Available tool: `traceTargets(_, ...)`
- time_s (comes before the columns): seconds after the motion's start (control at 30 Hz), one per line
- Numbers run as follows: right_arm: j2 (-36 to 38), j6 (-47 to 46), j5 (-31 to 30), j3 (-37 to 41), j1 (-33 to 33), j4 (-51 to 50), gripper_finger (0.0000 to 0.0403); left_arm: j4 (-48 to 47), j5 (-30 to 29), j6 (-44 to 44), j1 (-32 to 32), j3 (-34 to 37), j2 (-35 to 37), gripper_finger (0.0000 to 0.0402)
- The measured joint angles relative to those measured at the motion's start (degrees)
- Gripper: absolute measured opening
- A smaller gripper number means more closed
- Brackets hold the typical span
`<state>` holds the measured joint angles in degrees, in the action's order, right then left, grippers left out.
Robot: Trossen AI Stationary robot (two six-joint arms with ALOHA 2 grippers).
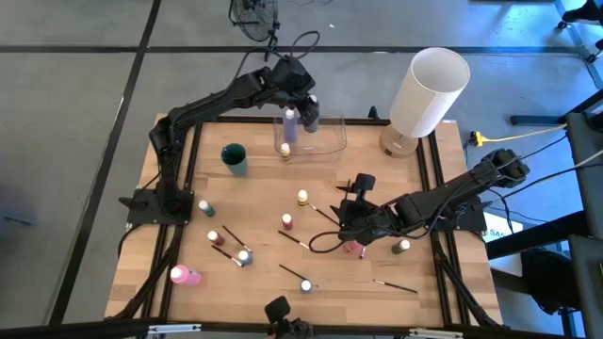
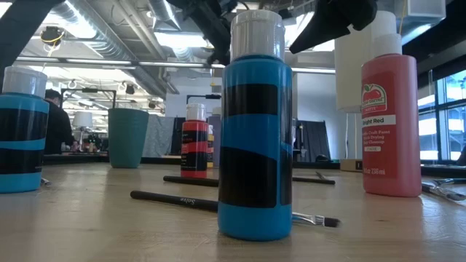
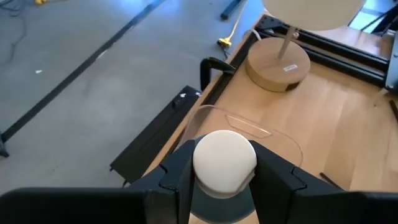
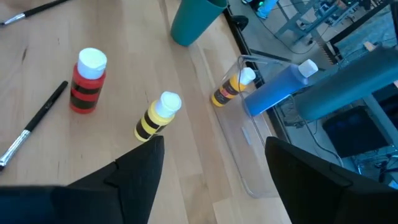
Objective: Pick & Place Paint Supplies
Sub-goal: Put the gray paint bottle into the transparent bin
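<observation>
Dominating the low view, a blue-and-black banded plastic paint bottle (image 2: 255, 138) with a white cap stands on the wooden table (image 2: 95, 225), a thin dark-handled paintbrush (image 2: 218, 206) lying behind it and a light-red bottle (image 2: 391, 116) to one side. From above, the left gripper (image 1: 303, 105) holds a dark teal white-capped bottle (image 1: 291, 124) over the clear rectangular plastic container (image 1: 325, 141), where a yellow-banded bottle (image 1: 285, 150) already sits; the right gripper (image 1: 353, 224) hovers near a pink bottle (image 1: 352, 247). Released tilted, I judge, the held bottle could strike the rim or topple its neighbour. Left wrist view: dark fingers (image 3: 177, 174) clamp just under the white cap (image 3: 224, 160). Right wrist view: fingers (image 4: 134, 171) spread wide, holding nothing.
</observation>
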<state>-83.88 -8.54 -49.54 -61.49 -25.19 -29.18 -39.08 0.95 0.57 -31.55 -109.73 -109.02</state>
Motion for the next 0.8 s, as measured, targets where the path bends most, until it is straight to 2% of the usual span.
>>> traceTargets(0.27,0.0,-0.46,0.02,0.0,-0.04,-0.88,0.0284,2.22,0.42,-2.12,-0.52,0.16,-2.22,0.0117)
traceTargets(0.5,0.0,-2.57,0.11,-0.02,-0.09,-3.26,0.0284,6.69,0.22,-2.89,-1.55,3.75,-2.43,0.0117)
traceTargets(0.7,0.0,-2.62,0.17,-0.02,-0.09,-3.68,0.0284,9.14,-2.34,-4.85,-1.9,7.64,-2.46,0.0117)
traceTargets(0.8,0.0,-2.63,0.17,-0.02,-0.09,-3.87,0.0284,14.0,-1.42,-5.06,-2.05,10.59,-2.39,0.0117)
